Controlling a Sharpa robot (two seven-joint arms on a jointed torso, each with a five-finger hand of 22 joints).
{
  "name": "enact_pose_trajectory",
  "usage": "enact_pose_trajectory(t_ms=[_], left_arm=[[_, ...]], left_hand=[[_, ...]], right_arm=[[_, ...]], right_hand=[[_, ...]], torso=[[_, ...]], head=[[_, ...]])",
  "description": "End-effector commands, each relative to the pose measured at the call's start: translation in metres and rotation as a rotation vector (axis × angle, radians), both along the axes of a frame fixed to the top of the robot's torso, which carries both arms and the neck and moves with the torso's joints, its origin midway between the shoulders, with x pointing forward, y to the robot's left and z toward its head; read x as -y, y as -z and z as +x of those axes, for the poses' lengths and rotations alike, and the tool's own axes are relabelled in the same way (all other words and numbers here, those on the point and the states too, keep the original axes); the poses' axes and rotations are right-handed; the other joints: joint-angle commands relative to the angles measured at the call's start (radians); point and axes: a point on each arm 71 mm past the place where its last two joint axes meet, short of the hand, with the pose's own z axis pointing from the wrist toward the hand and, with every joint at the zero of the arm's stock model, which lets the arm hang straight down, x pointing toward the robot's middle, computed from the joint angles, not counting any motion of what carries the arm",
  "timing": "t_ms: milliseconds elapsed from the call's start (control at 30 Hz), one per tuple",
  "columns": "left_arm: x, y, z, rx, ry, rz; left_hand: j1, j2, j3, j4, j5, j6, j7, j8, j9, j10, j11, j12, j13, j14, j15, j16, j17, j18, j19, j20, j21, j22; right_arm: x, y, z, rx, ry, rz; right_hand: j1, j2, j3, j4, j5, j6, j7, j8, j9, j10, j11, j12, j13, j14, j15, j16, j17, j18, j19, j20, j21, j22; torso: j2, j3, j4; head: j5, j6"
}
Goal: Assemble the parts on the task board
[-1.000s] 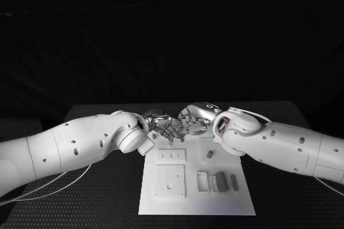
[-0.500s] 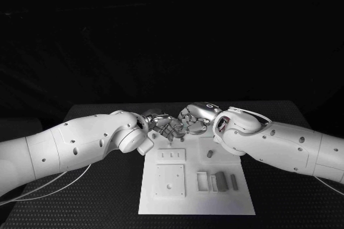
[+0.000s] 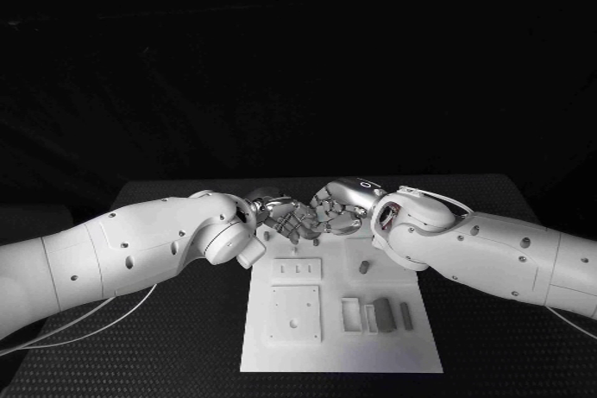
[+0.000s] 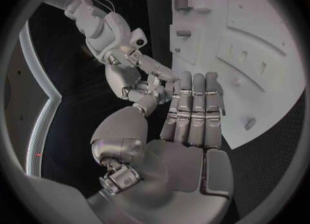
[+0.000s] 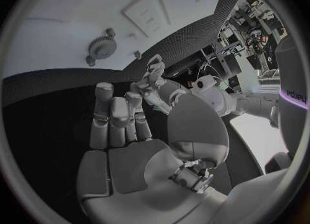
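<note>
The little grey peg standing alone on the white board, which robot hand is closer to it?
Right. The right hand hovers just beyond the peg, at the board's far edge. The left hand sits farther over to the left.

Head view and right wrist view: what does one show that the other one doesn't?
Head view's extra: a row of grey parts standing at the near right of the task board. Right wrist view's extra: a grey gear lying on the board. Shared: the slotted plate on the board, plus the right hand and the left hand, which come together over the board's far edge.
</note>
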Motion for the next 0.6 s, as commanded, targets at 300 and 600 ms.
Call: enact_pose_trajectory(t_ms=[300,600], left_arm=[[-0.008,-0.001,0.004,0.05,-0.018,0.077],[-0.01,0.004,0.002,0.079,-0.017,0.164]], left_hand=[[0.002,-0.001,0.012,0.0,-0.004,0.034,-0.022,0.013,0.012,0.021,-0.008,0.013,0.019,0.013,-0.006,0.021,0.011,-0.002,0.01,-0.012,0.011,0.017],[0.007,-0.006,0.012,0.0,-0.011,0.039,-0.027,0.022,0.033,0.032,-0.016,0.031,0.045,0.019,-0.013,0.048,0.022,-0.001,0.019,-0.019,0.024,0.042]], right_arm=[[0.038,-0.002,0.004,0.003,0.075,0.034],[0.063,-0.017,0.017,0.009,0.147,0.076]], right_hand=[[0.009,-0.028,0.003,-0.005,0.006,-0.031,0.019,-0.015,-0.008,-0.006,0.017,-0.004,-0.002,-0.002,0.017,-0.01,-0.003,0.013,-0.006,0.002,-0.01,0.013],[0.021,-0.02,0.005,-0.01,0.005,-0.029,0.02,-0.014,-0.008,-0.011,0.018,-0.006,-0.004,-0.005,0.018,-0.015,-0.005,0.013,-0.01,0.004,-0.015,0.013]], torso=[[0.0,0.0018,0.0002],[-0.002,0.0035,-0.0018]], head=[[0.01,0.002],[0.013,0.001]])
